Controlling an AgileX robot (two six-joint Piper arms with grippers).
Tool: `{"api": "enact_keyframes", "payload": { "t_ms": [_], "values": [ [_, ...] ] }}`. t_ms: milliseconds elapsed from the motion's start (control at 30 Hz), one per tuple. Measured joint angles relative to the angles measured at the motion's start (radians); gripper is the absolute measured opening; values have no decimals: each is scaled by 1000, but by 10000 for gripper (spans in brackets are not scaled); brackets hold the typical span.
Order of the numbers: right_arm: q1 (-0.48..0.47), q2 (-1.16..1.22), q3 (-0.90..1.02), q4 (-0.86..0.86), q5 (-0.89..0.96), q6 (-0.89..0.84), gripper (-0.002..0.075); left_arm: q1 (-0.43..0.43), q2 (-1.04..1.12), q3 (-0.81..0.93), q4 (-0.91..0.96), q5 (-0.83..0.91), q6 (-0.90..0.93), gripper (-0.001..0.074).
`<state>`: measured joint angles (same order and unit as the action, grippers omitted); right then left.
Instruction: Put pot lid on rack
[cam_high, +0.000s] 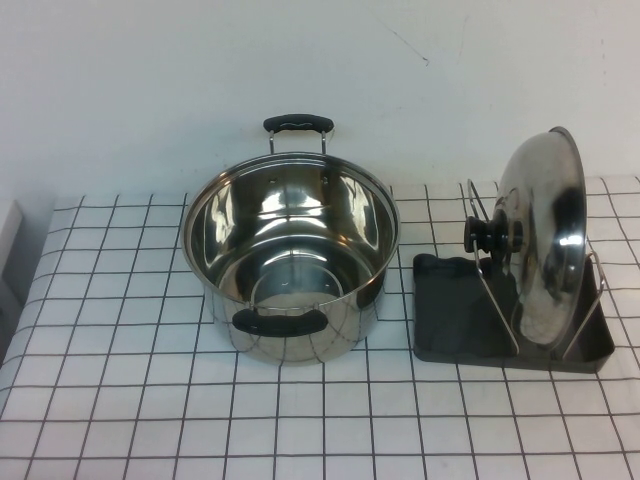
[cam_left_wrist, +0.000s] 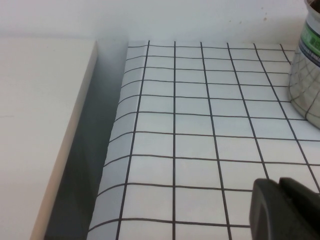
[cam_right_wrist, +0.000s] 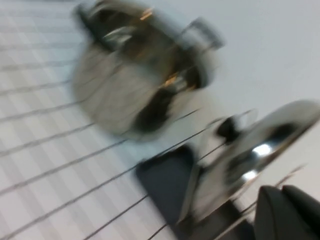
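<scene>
The shiny steel pot lid (cam_high: 548, 235) stands on edge in the rack, leaning on the wire hoops (cam_high: 497, 290), with its black knob (cam_high: 489, 237) facing the pot. The rack's dark grey tray (cam_high: 455, 320) sits at the right of the table. Neither gripper shows in the high view. In the blurred right wrist view, my right gripper (cam_right_wrist: 282, 192) is shut and empty, just apart from the lid (cam_right_wrist: 260, 147) and the tray (cam_right_wrist: 165, 182). My left gripper (cam_left_wrist: 280, 184) is shut and empty, low over the checked cloth at the table's left.
A deep steel pot (cam_high: 290, 260) with two black handles stands open in the middle, left of the rack; its side shows in the left wrist view (cam_left_wrist: 307, 75). A white block (cam_left_wrist: 40, 130) borders the checked cloth (cam_high: 120, 400) on the left. A white wall stands behind.
</scene>
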<state>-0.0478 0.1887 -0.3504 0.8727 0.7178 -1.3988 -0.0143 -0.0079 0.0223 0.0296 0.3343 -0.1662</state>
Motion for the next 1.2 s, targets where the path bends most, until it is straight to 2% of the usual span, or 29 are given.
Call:
{"api": "enact_keyframes", "payload": {
  "t_ms": [133,200,400,500,700,1000,1200],
  "values": [
    [11,-74,42,40,-192,72,-1,0,0,0,0,0,0,-1],
    [5,-102,51,-24,-260,181,-1,0,0,0,0,0,0,-1],
    [-6,-123,79,-516,-288,722,-1,0,0,0,1,0,0,-1],
    [-6,-123,121,-693,-288,900,-1,0,0,0,1,0,0,-1],
    [36,-151,212,-847,-300,1037,-1,0,0,0,1,0,-2,-1],
    [60,-201,369,-885,-353,1228,-2,0,0,0,1,0,-4,-1],
    [60,-201,372,-919,-344,1329,-2,0,0,0,2,0,-4,-1]
  ]
}}
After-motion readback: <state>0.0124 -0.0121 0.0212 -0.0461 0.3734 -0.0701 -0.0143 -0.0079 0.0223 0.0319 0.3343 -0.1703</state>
